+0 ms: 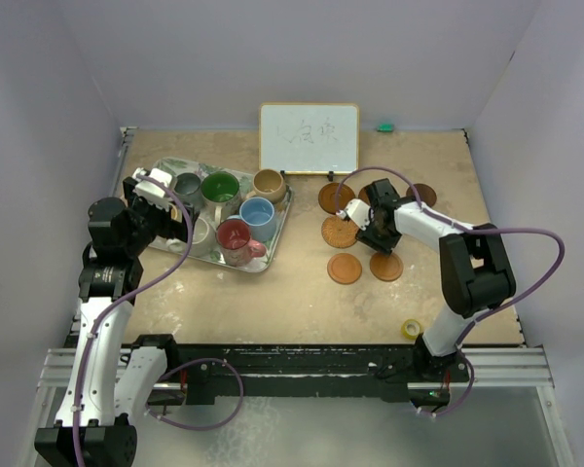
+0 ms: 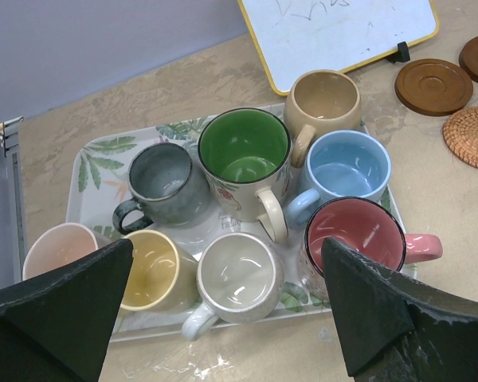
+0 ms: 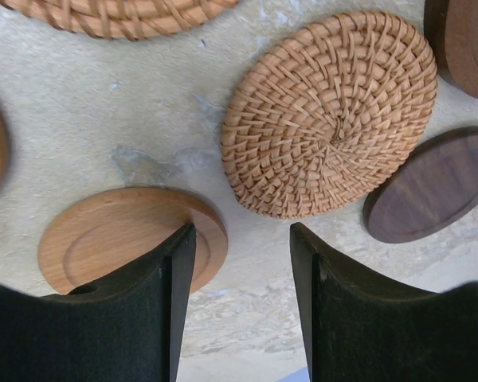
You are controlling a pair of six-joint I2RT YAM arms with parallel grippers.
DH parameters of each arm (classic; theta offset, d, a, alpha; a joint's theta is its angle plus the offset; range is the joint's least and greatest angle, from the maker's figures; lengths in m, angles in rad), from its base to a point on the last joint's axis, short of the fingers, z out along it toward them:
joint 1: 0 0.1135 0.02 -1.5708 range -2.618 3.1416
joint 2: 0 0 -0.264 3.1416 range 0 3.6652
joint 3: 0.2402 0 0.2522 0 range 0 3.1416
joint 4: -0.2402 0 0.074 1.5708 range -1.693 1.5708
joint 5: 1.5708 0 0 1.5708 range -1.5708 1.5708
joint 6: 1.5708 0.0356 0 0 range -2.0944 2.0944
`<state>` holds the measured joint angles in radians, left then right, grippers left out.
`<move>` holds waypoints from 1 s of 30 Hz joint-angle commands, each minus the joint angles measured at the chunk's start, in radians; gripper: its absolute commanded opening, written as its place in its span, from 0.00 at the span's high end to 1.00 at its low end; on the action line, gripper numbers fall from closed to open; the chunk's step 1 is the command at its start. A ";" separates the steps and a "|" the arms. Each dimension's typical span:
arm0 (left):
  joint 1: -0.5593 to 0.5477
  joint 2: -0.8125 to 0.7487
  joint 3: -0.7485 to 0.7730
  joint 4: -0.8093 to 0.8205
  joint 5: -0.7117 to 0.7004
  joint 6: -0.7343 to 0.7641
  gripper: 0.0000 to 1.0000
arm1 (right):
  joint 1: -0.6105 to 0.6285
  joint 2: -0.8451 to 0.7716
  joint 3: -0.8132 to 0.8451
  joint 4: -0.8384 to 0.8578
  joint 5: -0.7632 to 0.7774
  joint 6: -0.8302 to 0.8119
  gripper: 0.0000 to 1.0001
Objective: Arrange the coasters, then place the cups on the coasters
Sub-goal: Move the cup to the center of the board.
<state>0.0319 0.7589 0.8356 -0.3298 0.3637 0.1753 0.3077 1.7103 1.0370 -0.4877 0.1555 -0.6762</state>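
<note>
My left gripper, jaws wide and empty, hovers over the tray near the bench's left edge, probably to pick from its eight cups. My right gripper, jaws half open and empty, hangs over the coasters right of centre, probably to arrange them. I count six in its view.

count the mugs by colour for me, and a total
grey mug: 1
green mug: 1
tan mug: 1
blue mug: 1
red mug: 1
white mug: 1
yellow mug: 1
pink mug: 1
total: 8
</note>
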 commanded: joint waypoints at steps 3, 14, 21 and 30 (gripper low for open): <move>0.005 -0.007 -0.001 0.047 0.015 0.010 0.02 | 0.004 0.034 0.010 0.037 -0.113 0.052 0.45; 0.005 -0.012 -0.004 0.044 0.016 0.011 0.02 | -0.013 0.000 -0.002 0.024 -0.047 0.009 0.45; 0.005 -0.017 -0.004 0.041 0.018 0.011 0.02 | -0.058 -0.010 0.017 -0.001 -0.039 -0.016 0.45; 0.006 -0.015 -0.004 0.043 0.020 0.012 0.02 | -0.094 -0.084 0.070 -0.081 -0.151 0.008 0.44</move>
<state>0.0319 0.7547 0.8356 -0.3302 0.3641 0.1761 0.2302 1.6955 1.0515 -0.5163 0.0795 -0.6758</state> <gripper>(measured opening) 0.984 0.559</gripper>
